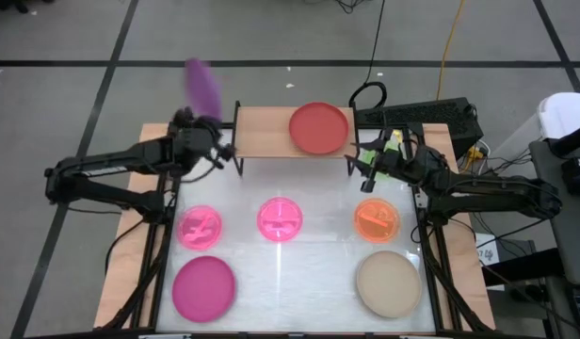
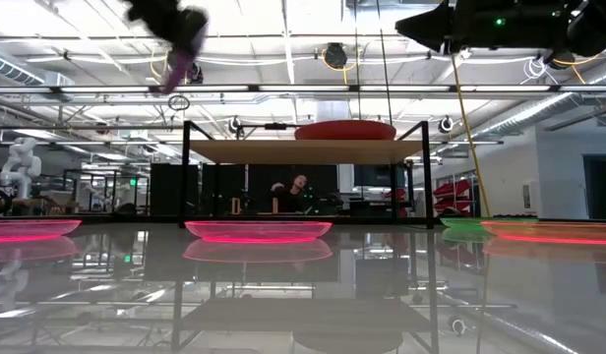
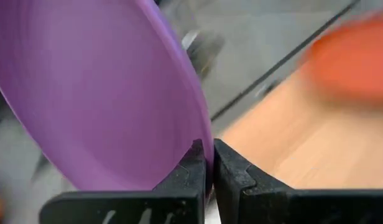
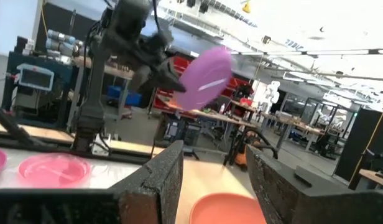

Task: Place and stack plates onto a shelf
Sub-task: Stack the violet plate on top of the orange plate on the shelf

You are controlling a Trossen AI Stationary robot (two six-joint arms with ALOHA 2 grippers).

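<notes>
My left gripper (image 1: 198, 121) is raised at the left end of the shelf (image 1: 266, 132) and is shut on a purple plate (image 1: 203, 87), which is blurred and seen nearly edge-on. The light-wood shelf on black legs carries a red plate (image 1: 319, 127) flat on its right half. My right gripper (image 4: 213, 180) is open and hovers at the shelf's right end, touching nothing; its wrist view shows the red plate (image 4: 229, 210) just ahead. The low view shows the left gripper (image 2: 170, 18) high up with the purple plate (image 2: 188, 54). My left gripper pinches the purple plate by its rim (image 3: 206, 149) between the two fingers (image 3: 190, 163). The plate is lifted clear of table and shelf. It stands tilted on edge and reaches from the fingers toward the table's far side.
On the white tabletop lie two pink divided plates (image 1: 200, 227) (image 1: 280, 218), an orange divided plate (image 1: 377, 218), a magenta plate (image 1: 203, 287) and a beige plate (image 1: 389, 282). The low view shows a green sliver (image 2: 465, 224) at the right. The shelf's left half is bare wood.
</notes>
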